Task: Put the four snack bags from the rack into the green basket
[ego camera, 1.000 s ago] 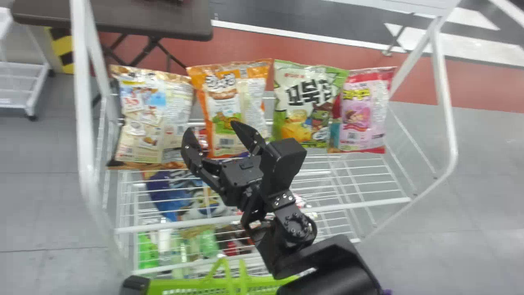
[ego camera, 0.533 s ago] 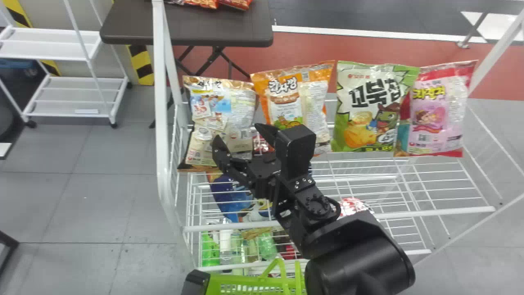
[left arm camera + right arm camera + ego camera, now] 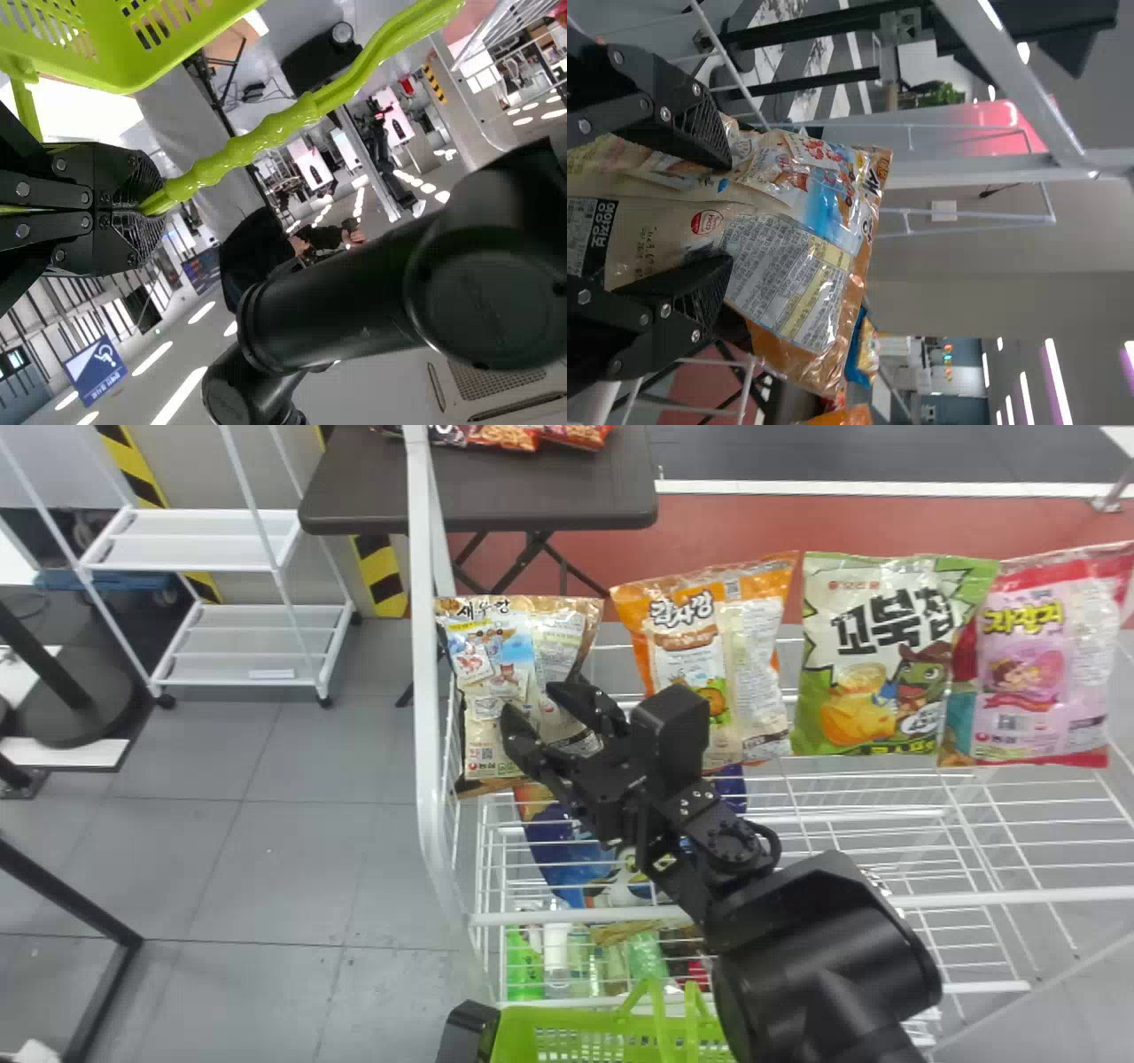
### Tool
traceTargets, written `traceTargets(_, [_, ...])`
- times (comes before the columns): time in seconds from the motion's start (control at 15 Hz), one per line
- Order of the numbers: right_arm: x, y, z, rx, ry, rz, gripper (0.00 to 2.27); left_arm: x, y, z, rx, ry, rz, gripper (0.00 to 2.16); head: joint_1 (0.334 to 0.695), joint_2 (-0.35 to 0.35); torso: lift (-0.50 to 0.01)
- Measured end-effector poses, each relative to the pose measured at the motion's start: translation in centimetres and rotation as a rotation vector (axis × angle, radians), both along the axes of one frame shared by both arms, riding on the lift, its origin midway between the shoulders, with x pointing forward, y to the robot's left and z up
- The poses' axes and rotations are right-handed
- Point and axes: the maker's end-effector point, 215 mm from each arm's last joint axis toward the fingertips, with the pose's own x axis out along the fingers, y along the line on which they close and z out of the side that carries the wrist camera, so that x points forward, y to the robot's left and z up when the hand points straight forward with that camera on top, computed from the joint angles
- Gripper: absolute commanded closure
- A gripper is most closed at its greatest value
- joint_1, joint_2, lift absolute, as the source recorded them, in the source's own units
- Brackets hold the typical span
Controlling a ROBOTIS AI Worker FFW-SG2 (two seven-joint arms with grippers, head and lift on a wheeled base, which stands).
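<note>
Looking through the head camera, I have my right gripper [image 3: 533, 707] at the beige snack bag [image 3: 496, 655] with blue artwork, the leftmost of four standing in a row on the upper shelf of the white wire rack [image 3: 428, 691]. Its two flat black fingers are spread apart, and my right wrist view puts that bag between them, one finger on either side; whether either one touches the wrapper, I can't tell.

To the right along the row stand the orange-and-cream snack bag [image 3: 682, 646], the green-and-white snack bag [image 3: 886, 691] and the pink snack bag with red edges [image 3: 1028, 691]. So all four are on the rack, none in the bright green plastic basket [image 3: 567, 1014] low in front of it.

Beside the basket is my left gripper [image 3: 469, 1027], and the left wrist view has it clenched on the basket's glossy, ridged green handle [image 3: 239, 155].

Below the row, a blue bag [image 3: 558, 850] and a green bottle [image 3: 524, 965] sit lower in the rack. Behind it I see a dark folding table [image 3: 478, 496] with red packets [image 3: 576, 436] on top.
</note>
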Motion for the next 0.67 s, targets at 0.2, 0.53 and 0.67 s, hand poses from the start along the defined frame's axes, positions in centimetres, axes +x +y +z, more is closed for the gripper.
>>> traceTargets(0.2, [-1.5,0.6,0.9,0.02,-0.029,0.018,1.93,0.2,0.2,-0.1,0.0,-0.005,0.001,2.13,0.695,0.102,-0.006])
traceTargets(0.53, [-5.8,-1.2,4.9,0.054,-0.096,-0.002,1.93,-0.4,-0.3,0.0,-0.008,-0.001,-0.011,2.13,0.695,0.079,-0.006])
traceTargets(0.67, [-9.2,-3.8,6.3,0.007,-0.137,-0.017,1.93,-0.5,-0.5,0.1,-0.007,-0.002,-0.013,2.13,0.695,0.018,-0.006])
